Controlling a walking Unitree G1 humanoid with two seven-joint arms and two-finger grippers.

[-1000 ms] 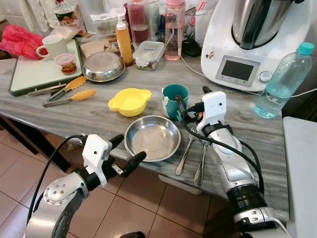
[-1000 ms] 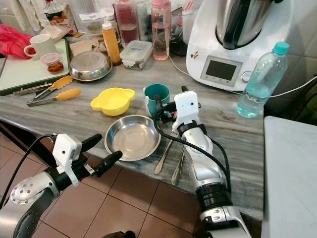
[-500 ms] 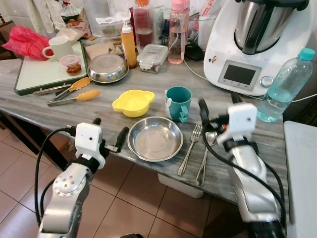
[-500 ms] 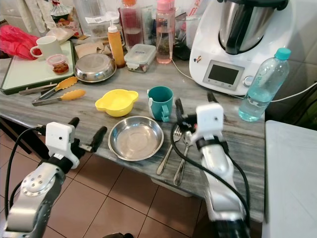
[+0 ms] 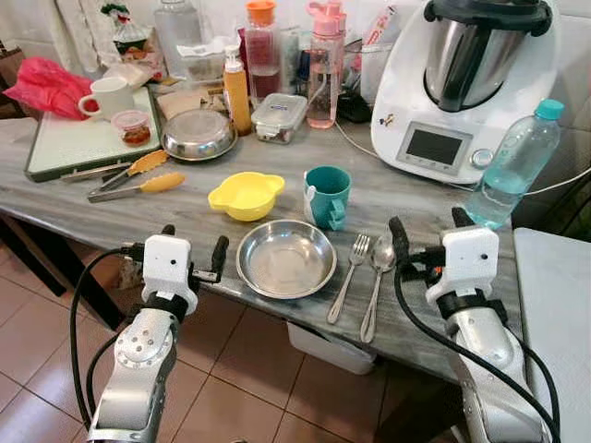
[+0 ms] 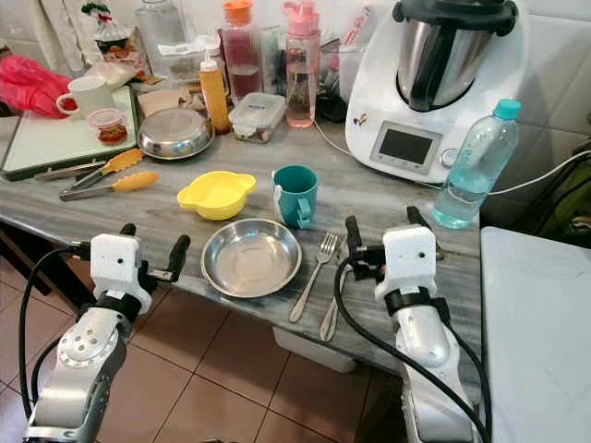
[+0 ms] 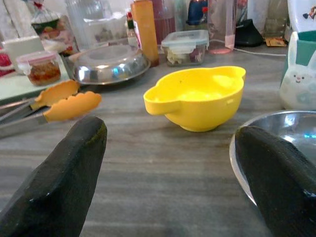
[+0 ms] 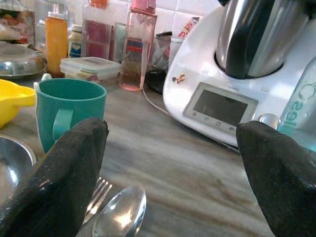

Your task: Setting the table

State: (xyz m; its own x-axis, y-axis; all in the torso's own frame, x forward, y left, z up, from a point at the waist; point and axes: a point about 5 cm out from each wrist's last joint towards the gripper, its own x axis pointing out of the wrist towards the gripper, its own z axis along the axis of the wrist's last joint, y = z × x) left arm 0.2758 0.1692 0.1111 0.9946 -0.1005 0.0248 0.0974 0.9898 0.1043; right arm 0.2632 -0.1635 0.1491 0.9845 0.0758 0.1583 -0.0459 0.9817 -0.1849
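Note:
A steel plate (image 5: 286,258) lies near the front edge of the grey table (image 5: 111,208). Just right of the plate lie a fork (image 5: 349,277) and a spoon (image 5: 377,277), side by side. Behind the plate stand a teal mug (image 5: 328,196) and a yellow bowl (image 5: 246,196). My left gripper (image 5: 194,245) is open and empty at the table edge, left of the plate. My right gripper (image 5: 429,231) is open and empty just right of the spoon. The right wrist view shows the mug (image 8: 69,111) and the spoon (image 8: 121,215) ahead.
A white food processor (image 5: 471,83) and a water bottle (image 5: 517,161) stand at the back right. Orange tongs (image 5: 138,185), a covered steel bowl (image 5: 197,134) and a green tray (image 5: 55,148) with a white mug (image 5: 109,95) are at the back left. Several bottles line the wall.
My right gripper has drawn back from the teal mug to the right of the cutlery. My left gripper has turned at the table edge. The camera has also shifted.

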